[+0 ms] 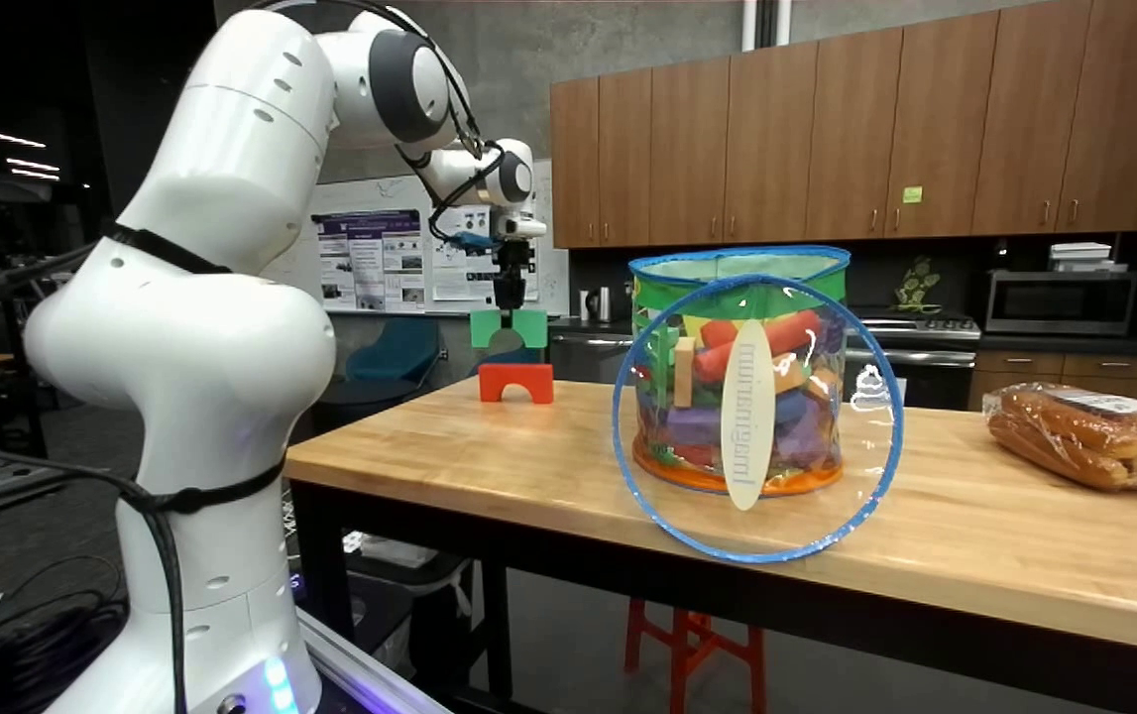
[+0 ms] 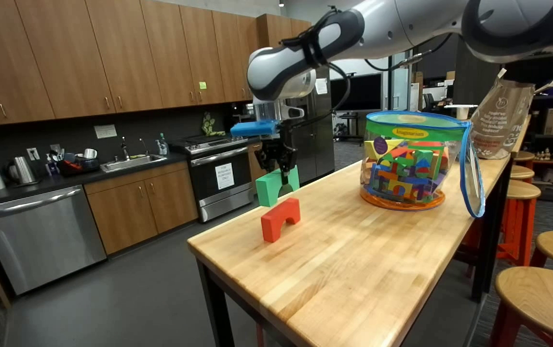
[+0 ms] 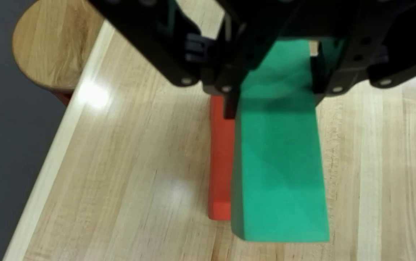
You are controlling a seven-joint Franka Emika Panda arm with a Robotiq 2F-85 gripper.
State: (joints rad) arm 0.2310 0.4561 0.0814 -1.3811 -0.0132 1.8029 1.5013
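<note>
Gripper: the black two-fingered gripper (image 3: 275,102) on the white robot arm (image 2: 281,79) points downward, clamped on the middle of a matte green arch-shaped block (image 3: 282,174), with one finger (image 3: 231,107) against each side.
Green block: in mid-air above the table, arch opening facing down; just above the red block in both exterior views, partly covering it in the wrist view.
Red block: a matte red arch-shaped block (image 1: 516,373) stands upright on the pale wooden table (image 2: 339,255), opening down, near the green block yet apart from it; in an exterior view, at the far left end.
Drum: a clear plastic drum with a green band and blue rim (image 2: 386,129) stands right of both arches, well apart, filled with loose multicoloured blocks (image 2: 404,173).
Lid: a round clear lid with a blue edge and long cream label (image 1: 746,416) hangs from the drum's rim.
Bread: brown rolls in clear wrap (image 1: 1088,431), right of the drum in an exterior view.
Bag: a brown printed paper bag (image 2: 500,118), far right.
Stools: round wooden stools with red legs (image 2: 539,296), right of the table.
</note>
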